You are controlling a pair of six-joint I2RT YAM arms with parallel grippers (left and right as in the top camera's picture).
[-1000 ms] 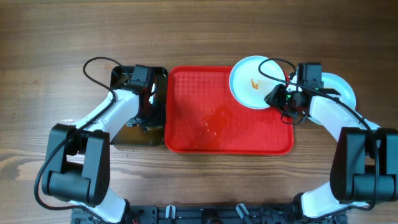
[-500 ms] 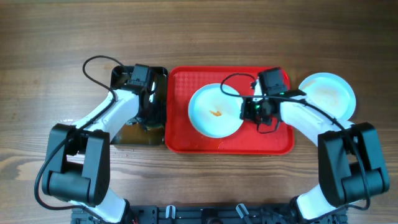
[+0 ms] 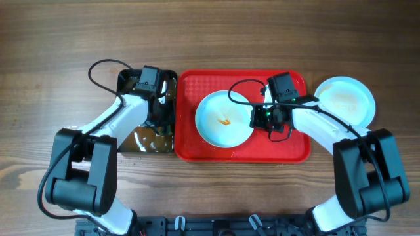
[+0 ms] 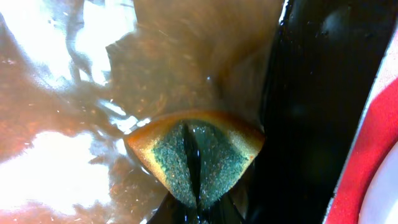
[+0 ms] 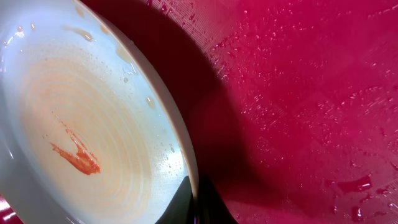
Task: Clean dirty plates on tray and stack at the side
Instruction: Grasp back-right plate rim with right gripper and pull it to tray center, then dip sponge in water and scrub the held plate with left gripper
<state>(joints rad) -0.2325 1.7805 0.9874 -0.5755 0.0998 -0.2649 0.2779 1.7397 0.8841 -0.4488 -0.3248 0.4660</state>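
Right claw (image 5: 196, 206) clamps plate (image 3: 224, 118) rim, steadying it on tray (image 3: 289, 149) for scrubbing; left claw (image 4: 199, 210) pinches sponge (image 4: 196, 155), soaking in tub (image 4: 311, 93).

A brown wood-grain table (image 3: 210, 39) fills the view, evenly lit, perhaps from overhead.

Wooden table (image 3: 210, 39) with tray (image 3: 289, 145), tub (image 3: 146, 143), plate (image 3: 344, 101)

A robot lab bench: 2 black-and-white arms (image 3: 115, 121) mounted at a wood-grain table (image 3: 210, 36).
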